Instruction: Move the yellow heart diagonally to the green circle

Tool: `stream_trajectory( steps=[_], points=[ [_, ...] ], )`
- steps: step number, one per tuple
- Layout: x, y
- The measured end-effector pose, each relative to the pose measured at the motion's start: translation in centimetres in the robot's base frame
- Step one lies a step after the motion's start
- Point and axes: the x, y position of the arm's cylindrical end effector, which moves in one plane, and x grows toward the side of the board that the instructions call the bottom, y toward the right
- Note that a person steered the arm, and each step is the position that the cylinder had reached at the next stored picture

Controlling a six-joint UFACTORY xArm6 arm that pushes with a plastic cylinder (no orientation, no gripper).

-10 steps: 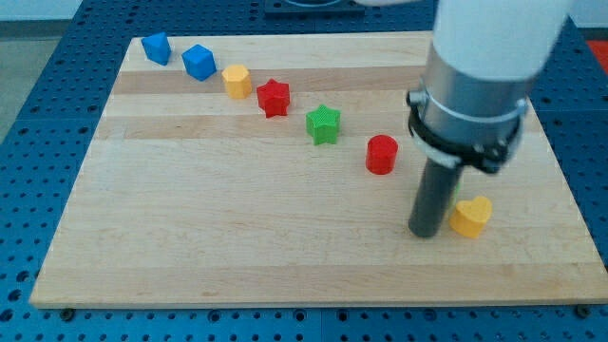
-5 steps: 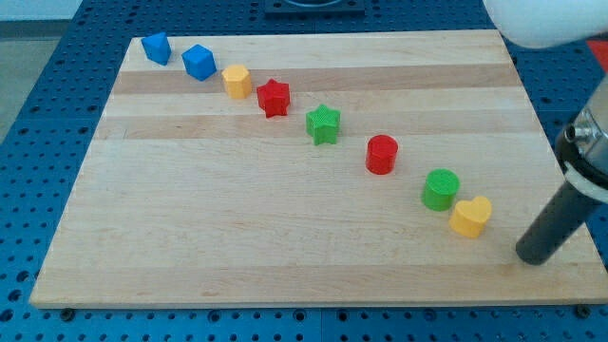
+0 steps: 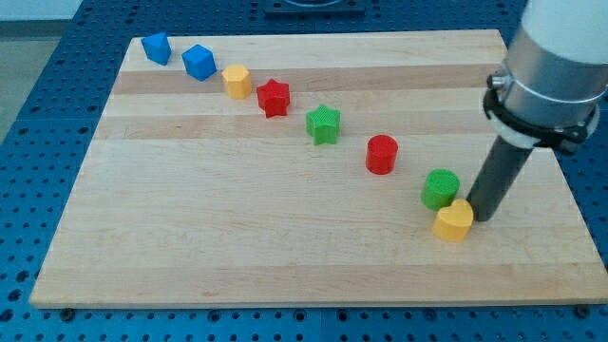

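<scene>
The yellow heart [image 3: 454, 222] sits near the bottom-right part of the wooden board [image 3: 237, 237], just below and slightly to the view's right of the green circle [image 3: 441, 189], the two so close that they look to be touching or nearly so. My tip [image 3: 478, 216] stands on the heart's right side, a little above its middle, pressed against it or just beside it (the rod's dark end overlaps the heart's edge, so I cannot tell contact for certain). There is no pincer on this arm, only the straight rod, so nothing opens, closes or grips here; all it can do is push. The relation that matters: from the tip the heart lies to the view's left and slightly down, while the green circle lies up and to the left of the heart. A push from this side would, I judge, send the heart leftward along the circle's lower edge rather than toward it. Taking the green circle as the landmark, the red cylinder [image 3: 382, 154] lies up-left of it, and the green star [image 3: 323, 124] lies farther along the same slanting line.
</scene>
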Motion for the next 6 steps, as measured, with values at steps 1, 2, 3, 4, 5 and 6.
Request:
stream_trajectory(
  steps=[1,2,3,4,5,6],
  points=[
    [2.3,-2.0],
    [5.0,-3.6],
    [7.1,-3.8],
    [8.0,-7.3],
    [8.1,-11.6],
    [6.4,-13.3]
  ],
)
